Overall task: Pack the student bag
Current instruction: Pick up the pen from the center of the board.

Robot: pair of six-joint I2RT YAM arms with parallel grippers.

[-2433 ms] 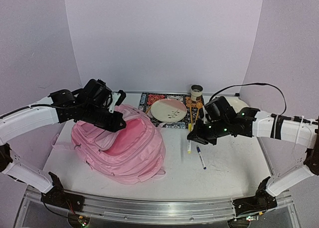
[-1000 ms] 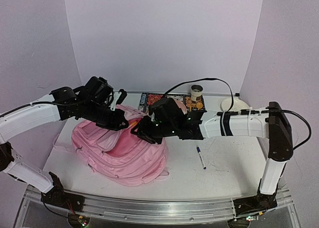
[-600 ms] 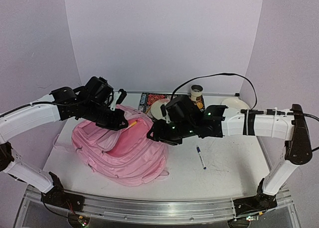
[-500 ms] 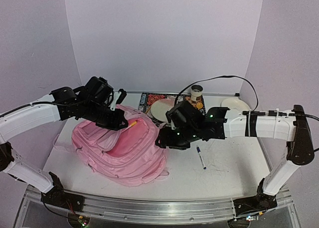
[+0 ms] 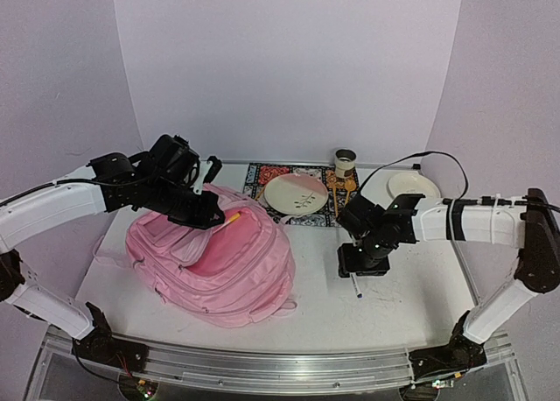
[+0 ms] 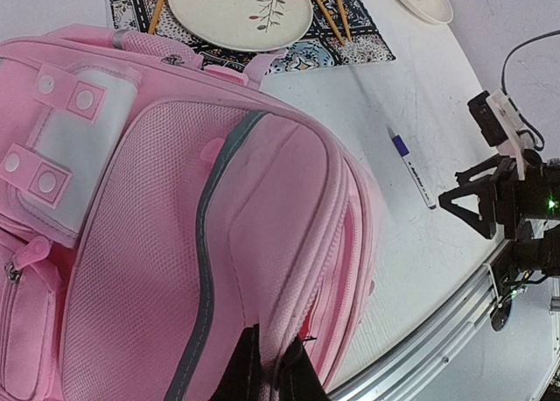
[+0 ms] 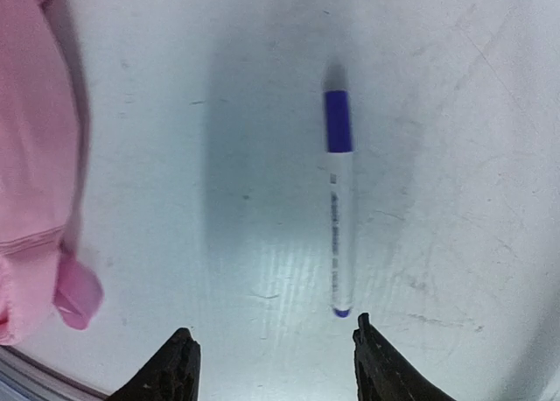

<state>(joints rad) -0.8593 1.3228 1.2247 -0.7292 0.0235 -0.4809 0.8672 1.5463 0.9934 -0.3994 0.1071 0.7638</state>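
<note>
The student bag (image 5: 219, 261) is a large pink backpack lying flat on the left of the table. My left gripper (image 5: 208, 215) is shut on the fabric edge beside the bag's zipper (image 6: 267, 370), holding it up. A yellow pen tip (image 5: 233, 216) pokes out of the opening there. A white marker with a blue cap (image 7: 339, 204) lies on the table right of the bag (image 7: 31, 156). My right gripper (image 7: 276, 366) hangs open just above the marker's near end (image 5: 354, 283), with nothing between its fingers.
Behind the bag, a pale plate (image 5: 296, 193) rests on a patterned mat (image 5: 262, 175), with orange sticks (image 5: 335, 204) beside it. A paper cup (image 5: 345, 163) and a small white dish (image 5: 413, 184) stand at the back right.
My right arm has pulled back from the bag to the right and come down over the blue-capped marker, its jaws opening. A yellow-tipped pen stays in the bag's opening. The left arm held still.
</note>
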